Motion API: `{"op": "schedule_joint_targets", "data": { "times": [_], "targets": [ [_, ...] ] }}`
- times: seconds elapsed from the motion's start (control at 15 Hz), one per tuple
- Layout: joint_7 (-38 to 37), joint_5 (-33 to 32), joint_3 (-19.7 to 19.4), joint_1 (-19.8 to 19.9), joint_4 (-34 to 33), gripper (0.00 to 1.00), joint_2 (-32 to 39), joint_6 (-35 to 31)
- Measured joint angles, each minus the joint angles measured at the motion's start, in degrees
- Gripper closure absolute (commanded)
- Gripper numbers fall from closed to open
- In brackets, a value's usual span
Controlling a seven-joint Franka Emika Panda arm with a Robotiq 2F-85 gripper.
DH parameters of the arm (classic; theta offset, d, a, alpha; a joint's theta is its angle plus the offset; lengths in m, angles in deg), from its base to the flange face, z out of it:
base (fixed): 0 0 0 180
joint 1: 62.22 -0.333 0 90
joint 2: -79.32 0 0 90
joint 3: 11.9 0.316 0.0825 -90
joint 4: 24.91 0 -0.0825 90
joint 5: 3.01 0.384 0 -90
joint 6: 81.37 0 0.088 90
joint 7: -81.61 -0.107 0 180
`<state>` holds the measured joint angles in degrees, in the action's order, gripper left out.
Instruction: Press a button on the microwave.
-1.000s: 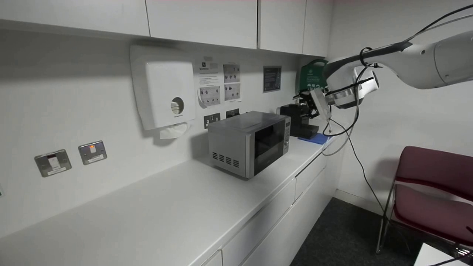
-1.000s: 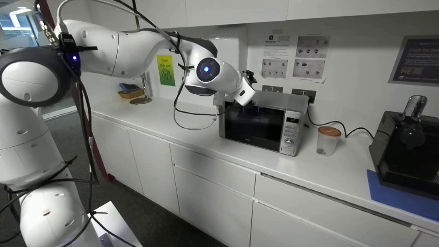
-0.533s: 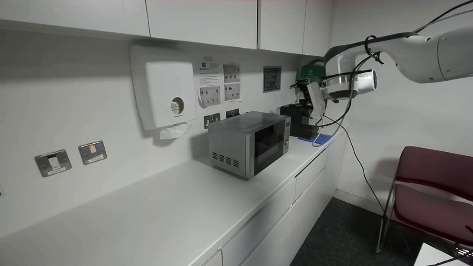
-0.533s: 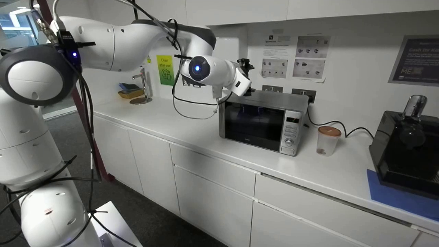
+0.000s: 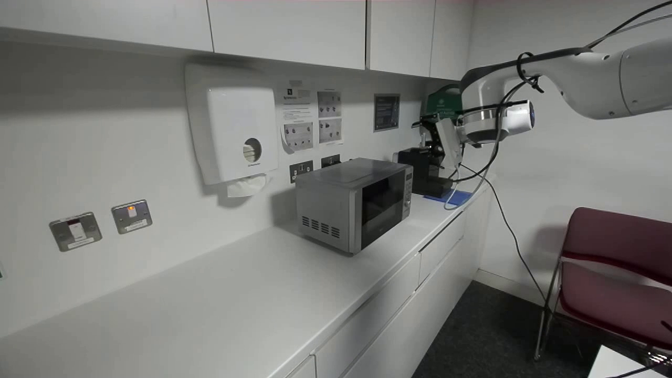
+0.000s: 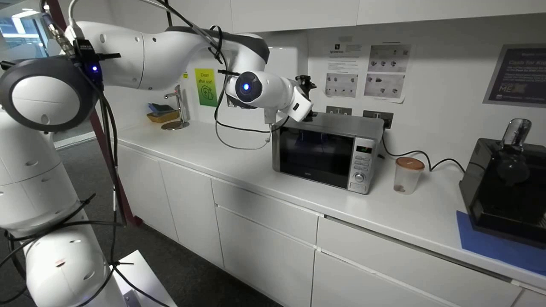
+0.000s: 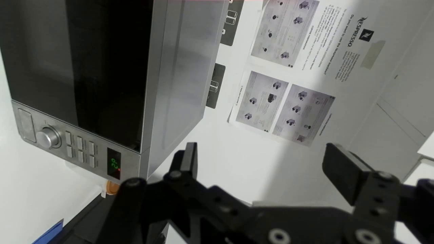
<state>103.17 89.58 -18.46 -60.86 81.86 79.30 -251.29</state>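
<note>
The grey-silver microwave [image 5: 328, 210] stands on the counter with its dark door [image 6: 315, 155] facing out. Its control panel has several small buttons [image 7: 80, 148], a round knob [image 7: 47, 137] and a lit display [image 7: 114, 163]; the buttons [image 6: 362, 161] also show in an exterior view. My gripper [image 7: 261, 150] is open, with nothing between its fingers, which point towards the papered wall. In the wrist view the microwave lies left of the jaws, and the panel is at lower left. In an exterior view the gripper [image 6: 310, 99] hangs high by the microwave's upper left, mostly behind the hand.
A clear tub [image 6: 406, 177] with a brown lid stands right of the microwave. Beyond it is a black machine [image 6: 503, 183] on a blue mat [image 6: 490, 245]. A white dispenser [image 5: 236, 126] is on the wall, under overhead cabinets [image 5: 289, 31]. Cables [image 6: 243, 128] dangle from the wrist.
Over the last second the hand has risen a little and tilted so that its fingers point more level. In the last half second it has hardly moved. The microwave stays put.
</note>
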Motion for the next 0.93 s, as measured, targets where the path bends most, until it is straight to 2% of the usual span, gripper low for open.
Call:
{"op": "schedule_joint_targets", "data": {
  "times": [0.47,0.6,0.93],
  "targets": [
    [1.07,1.56,-0.45,0.28,-0.37,0.00,0.28,0.24],
    [4.50,6.17,-1.63,0.61,-1.37,0.00,0.56,0.61],
    [15.37,22.48,-4.89,2.83,-2.37,0.00,0.87,4.23]
  ]
}}
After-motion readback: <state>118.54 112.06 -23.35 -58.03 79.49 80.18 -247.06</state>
